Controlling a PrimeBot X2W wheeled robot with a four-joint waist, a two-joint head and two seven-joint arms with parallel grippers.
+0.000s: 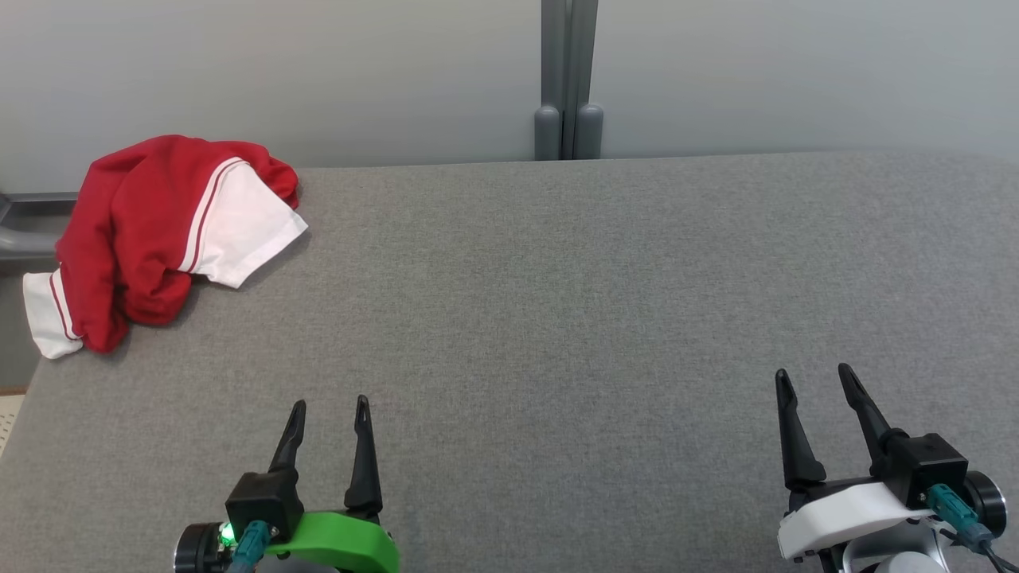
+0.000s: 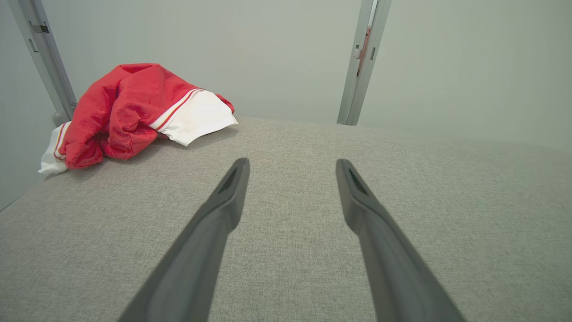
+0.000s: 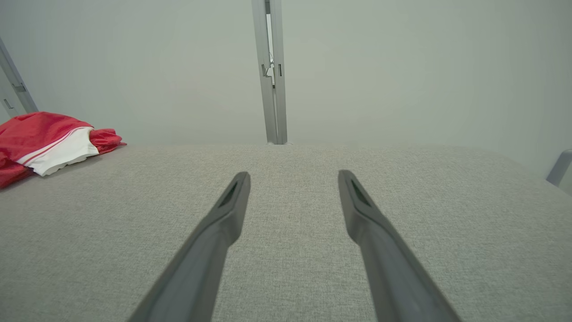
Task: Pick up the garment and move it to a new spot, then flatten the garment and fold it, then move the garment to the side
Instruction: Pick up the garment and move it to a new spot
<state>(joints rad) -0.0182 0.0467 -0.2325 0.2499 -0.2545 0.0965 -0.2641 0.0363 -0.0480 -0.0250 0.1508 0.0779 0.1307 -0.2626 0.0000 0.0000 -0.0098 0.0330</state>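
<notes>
While the garment (image 1: 159, 231) is lying crumpled at the table's (image 1: 557, 318) far left corner (untouched), both grippers, left (image 1: 329, 414) and right (image 1: 814, 380), are waiting spread empty; pickup calls for reaching over.

Bright red on the crumpled garment (image 1: 151, 231), with white sleeves edged in thin red stripes. Flecked grey weave across the table top (image 1: 557, 318), pale grey on the wall (image 1: 318, 72) behind. Black fingers over a green mount at the left gripper (image 1: 330, 402), over a white one at the right gripper (image 1: 813, 371).
</notes>
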